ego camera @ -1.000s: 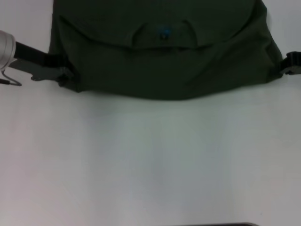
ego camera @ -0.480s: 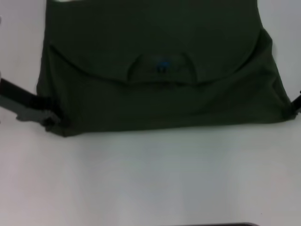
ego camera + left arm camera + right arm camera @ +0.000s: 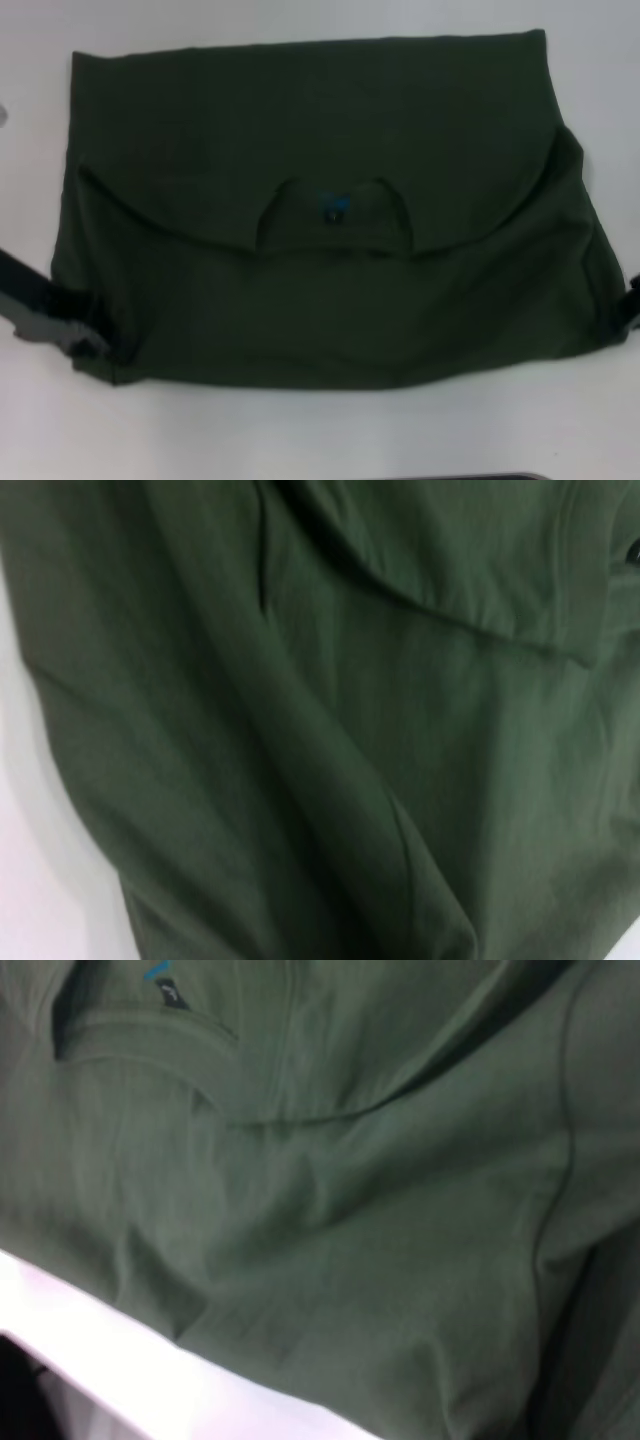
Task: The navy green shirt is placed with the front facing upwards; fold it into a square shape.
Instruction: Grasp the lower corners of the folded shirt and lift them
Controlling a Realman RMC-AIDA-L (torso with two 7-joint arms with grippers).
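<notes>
Item: navy green shirt [image 3: 320,210], lying on a white table [image 3: 320,430], folded into a wide band. Its long axis runs from the left gripper [image 3: 85,345] across to the right gripper [image 3: 632,300]. The near folded layer spans between the two grippers; the collar [image 3: 335,215] with its blue neck label [image 3: 333,207] sits about midway between them, on the side away from the robot, its opening toward the far edge. No chest lettering shows.

Head view: the whole outline of the garment, and both grippers at its near corners. The left gripper meets the near left corner, with cloth lying over its tip; the right gripper shows only as a dark sliver at the near right corner. Both are closed, pinching the cloth.

Left wrist view: green fabric [image 3: 330,730] only, with diagonal folds and a strip of table; no fingers.

Right wrist view: the label [image 3: 165,985], collar rim and a sleeve seam close up, with table edge beyond; no fingers.
</notes>
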